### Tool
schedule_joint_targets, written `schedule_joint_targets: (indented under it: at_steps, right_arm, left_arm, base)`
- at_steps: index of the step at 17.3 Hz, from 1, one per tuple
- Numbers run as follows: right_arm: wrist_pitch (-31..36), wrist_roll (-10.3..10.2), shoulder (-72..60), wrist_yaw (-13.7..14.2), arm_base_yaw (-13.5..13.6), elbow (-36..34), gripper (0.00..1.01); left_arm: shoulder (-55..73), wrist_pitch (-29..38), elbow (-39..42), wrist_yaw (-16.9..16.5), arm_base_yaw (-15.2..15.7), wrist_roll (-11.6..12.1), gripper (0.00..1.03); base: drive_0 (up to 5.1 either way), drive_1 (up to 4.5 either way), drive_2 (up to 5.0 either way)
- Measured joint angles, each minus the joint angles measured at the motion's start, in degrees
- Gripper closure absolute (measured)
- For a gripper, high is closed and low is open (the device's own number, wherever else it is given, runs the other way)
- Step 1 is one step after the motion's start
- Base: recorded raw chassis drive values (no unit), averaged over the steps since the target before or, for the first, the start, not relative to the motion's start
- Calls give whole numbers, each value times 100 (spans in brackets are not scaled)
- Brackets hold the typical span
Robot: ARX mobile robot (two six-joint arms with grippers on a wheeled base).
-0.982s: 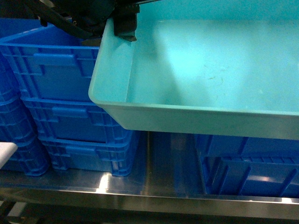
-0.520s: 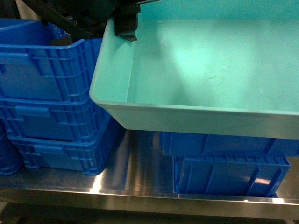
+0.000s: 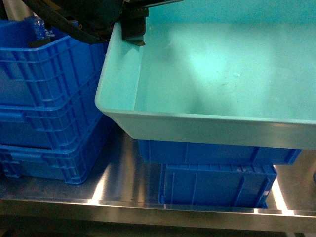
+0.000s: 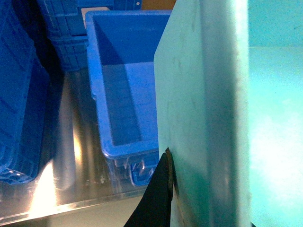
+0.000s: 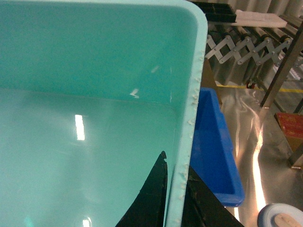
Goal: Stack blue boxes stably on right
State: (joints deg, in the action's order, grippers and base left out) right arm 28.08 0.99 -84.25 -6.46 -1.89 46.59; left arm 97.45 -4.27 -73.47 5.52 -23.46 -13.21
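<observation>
Tub (image 3: 217, 79) clamped by both end effectors, left (image 3: 134, 27) & right (image 5: 176, 198); keep level, centre over right crates (image 3: 217, 173).

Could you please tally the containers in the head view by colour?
turquoise tub: 1
dark-blue crates: 5 (three in the left stack, two stacked under the tub)
Total: 6
</observation>
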Motion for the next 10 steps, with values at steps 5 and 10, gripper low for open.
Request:
schedule_joint_targets:
  at_steps: [5,10]
  right_arm:
    - [13,0,0,2,0,-2,94]
    - [31,0,0,0,0,-2,94]
  left_arm:
    - [0,11,0,7,0,2,97]
    - [-2,17,0,4,0,2,97]
  base:
    - [440,-217,-217]
    - [354,-169,-169]
